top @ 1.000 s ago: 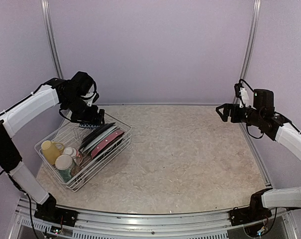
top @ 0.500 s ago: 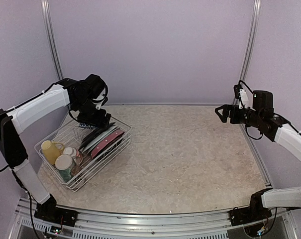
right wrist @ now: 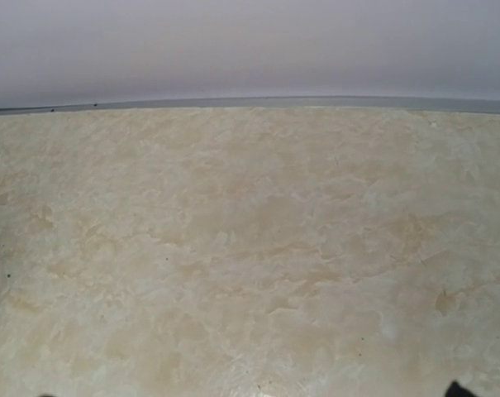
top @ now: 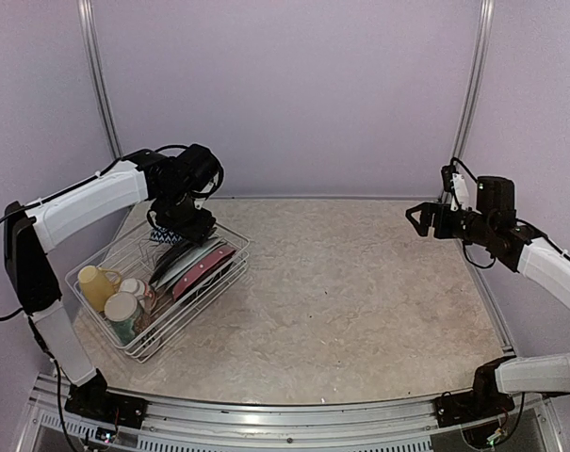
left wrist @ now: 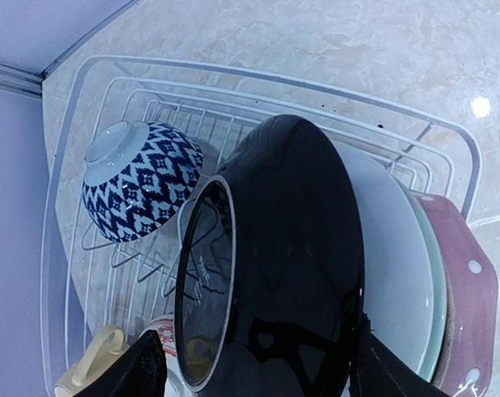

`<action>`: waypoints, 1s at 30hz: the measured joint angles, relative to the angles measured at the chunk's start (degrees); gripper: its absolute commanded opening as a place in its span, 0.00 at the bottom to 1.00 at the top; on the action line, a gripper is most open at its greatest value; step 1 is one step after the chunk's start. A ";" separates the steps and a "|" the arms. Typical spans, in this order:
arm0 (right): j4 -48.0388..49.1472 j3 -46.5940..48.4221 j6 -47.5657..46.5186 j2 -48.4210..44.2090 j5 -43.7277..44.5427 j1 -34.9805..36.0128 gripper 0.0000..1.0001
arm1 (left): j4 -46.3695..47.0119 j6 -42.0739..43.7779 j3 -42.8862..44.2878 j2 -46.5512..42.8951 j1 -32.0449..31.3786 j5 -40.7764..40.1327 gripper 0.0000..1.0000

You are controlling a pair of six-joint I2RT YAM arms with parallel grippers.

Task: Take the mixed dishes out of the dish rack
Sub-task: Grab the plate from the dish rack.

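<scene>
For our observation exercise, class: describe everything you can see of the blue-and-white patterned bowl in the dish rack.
The blue-and-white bowl is small and glossy, ceramic by its look, with a dark blue diamond pattern outside and a plain white foot ring. It lies tipped over, foot showing, on the wires in a corner of the white dish rack, beside the black plate. Whether they touch is unclear.

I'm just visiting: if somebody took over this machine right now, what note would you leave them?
Left gripper: jaws apart, astride the black plate in the dish rack; no firm grip visible.
Right gripper: jaws open, empty, above the table.
Done: no dish is out of the rack.
To do: everything, including the black plate, pink plate, blue patterned bowl and yellow mug.
</scene>
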 measured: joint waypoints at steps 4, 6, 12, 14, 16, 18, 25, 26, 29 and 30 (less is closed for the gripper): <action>0.63 -0.28 0.39 0.00 -0.09 0.09 1.00 | -0.17 0.31 -0.02 0.39 -0.70 -5.79 0.62; 0.90 -0.37 0.55 0.00 -0.15 0.11 1.00 | -0.74 0.68 -0.20 0.94 -0.96 -9.81 0.60; 1.55 -0.55 0.68 0.02 -0.52 0.44 1.00 | -1.92 1.44 -1.25 2.97 -2.05 -17.35 0.53; 1.79 -0.85 0.72 0.02 -0.68 0.46 1.00 | -2.19 1.62 -1.42 3.65 -2.16 -18.71 0.50; 1.95 -1.25 0.74 0.00 -0.72 0.46 1.00 | -2.23 1.86 -1.42 4.15 -2.16 -19.45 0.46; 2.05 -1.77 0.76 0.00 -0.76 0.46 1.00 | -2.27 2.08 -1.42 4.59 -2.21 -20.26 0.43; 2.49 -2.54 0.83 0.00 -0.92 0.48 1.00 | -2.84 2.36 -1.42 6.82 -3.23 -22.21 0.28; 2.67 -2.56 0.83 -0.02 -0.92 0.48 1.00 | -3.02 2.36 -1.42 6.99 -3.52 -22.21 0.26; 3.17 -2.60 0.90 -0.02 -0.94 0.48 1.00 | -3.74 2.27 -1.42 7.32 -4.09 -22.12 0.20; 3.26 -2.62 0.96 -0.02 -0.96 0.48 1.00 | -3.96 2.38 -1.42 7.41 -4.20 -22.34 0.18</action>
